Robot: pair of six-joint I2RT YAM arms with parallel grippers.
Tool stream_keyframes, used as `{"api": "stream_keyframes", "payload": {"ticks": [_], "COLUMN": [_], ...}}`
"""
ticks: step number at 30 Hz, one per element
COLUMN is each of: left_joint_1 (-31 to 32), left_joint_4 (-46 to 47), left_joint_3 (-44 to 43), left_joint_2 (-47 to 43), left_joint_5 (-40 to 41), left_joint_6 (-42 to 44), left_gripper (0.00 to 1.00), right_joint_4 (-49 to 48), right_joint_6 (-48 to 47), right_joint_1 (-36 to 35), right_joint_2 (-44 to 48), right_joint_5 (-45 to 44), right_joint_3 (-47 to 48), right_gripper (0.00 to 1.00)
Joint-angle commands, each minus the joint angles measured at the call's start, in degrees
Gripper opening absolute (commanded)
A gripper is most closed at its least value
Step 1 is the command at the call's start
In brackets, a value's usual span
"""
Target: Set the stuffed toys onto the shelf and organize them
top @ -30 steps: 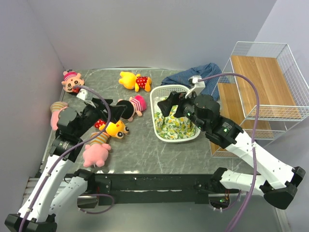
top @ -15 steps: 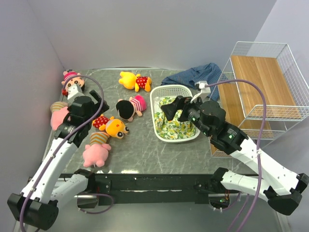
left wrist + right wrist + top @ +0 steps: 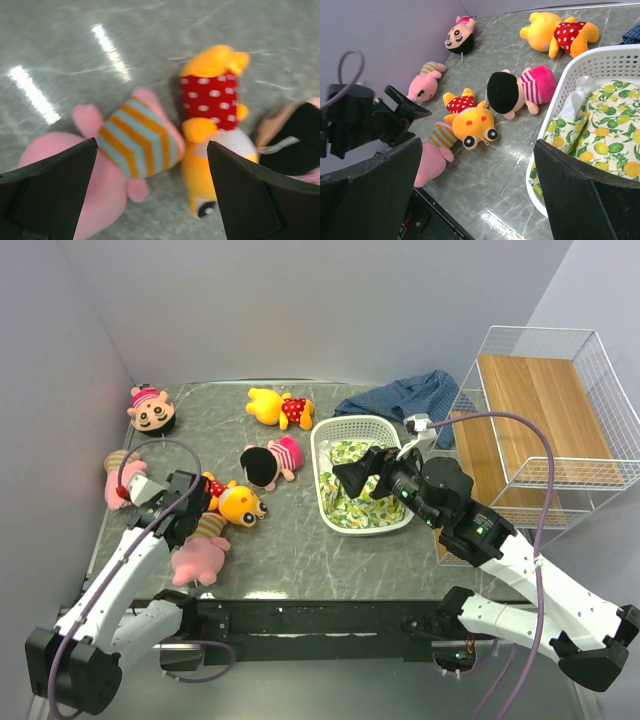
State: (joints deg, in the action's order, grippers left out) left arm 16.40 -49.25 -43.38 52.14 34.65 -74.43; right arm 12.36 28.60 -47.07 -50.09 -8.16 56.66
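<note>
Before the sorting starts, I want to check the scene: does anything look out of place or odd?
Nothing looks damaged or spilled. The toys lie scattered on the table, none on the shelf yet. A blue cloth lies crumpled behind the basket, beside the shelf.

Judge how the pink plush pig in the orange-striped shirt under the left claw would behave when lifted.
The pink plush pig in the orange-striped shirt looks soft-stuffed, so it would likely sag around a pinch. Lying flat on the grey marbled table, it should not roll. Its fuzzy fabric probably grips.
</note>
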Motion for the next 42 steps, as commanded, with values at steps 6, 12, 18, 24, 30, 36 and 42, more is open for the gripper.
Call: {"api": "stream_keyframes", "payload": {"ticks": [6,12,18,24,30,36,42], "left_joint_1": [-0.14,-0.14,-0.23,-0.14,-0.14,-0.14,-0.14], "left_joint_4": [-6.48,-2.86,-1.82,-1.81,-5.49,-12.17,-12.01], "left_joint_3": [5.93,12.08,15.51,15.52,11.65,4.81,2.77], "left_joint_2": [3.67,-1.07,-4.50,-5.91,-7.31,-11.53,-14.08], "left_joint_5": [-1.16,-3.89,-4.59,-4.42,-1.26,2.95,-0.61], "left_joint_6": [-17.50,-20.92,-23.22,-23.39,-22.86,-24.00,-22.33], "left_gripper": [0.89,0.79,0.63,0.28,0.01,0.01,0.07], "right_joint_4": [-2.52,-2.25,-2.17,-1.64,-1.37,-1.11,-1.29], "right_joint_6": [-0.65,-1.00,-0.91,-0.74,-1.00,-3.55,-3.02], "right_joint_1": [-0.13,-0.04,-0.13,-0.04,-0.22,-0.04,-0.13], "right_joint_2": [0.07,-0.19,-0.98,-1.95,-2.12,-2.38,-2.56], "right_joint_5": [1.83,1.75,2.10,2.45,2.36,7.37,7.37], "right_joint_3": [-0.85,-0.77,-0.59,0.11,0.29,0.99,1.17], "right_gripper": [1.00,1.00,1.00,1.00,1.00,1.00,1.00]}}
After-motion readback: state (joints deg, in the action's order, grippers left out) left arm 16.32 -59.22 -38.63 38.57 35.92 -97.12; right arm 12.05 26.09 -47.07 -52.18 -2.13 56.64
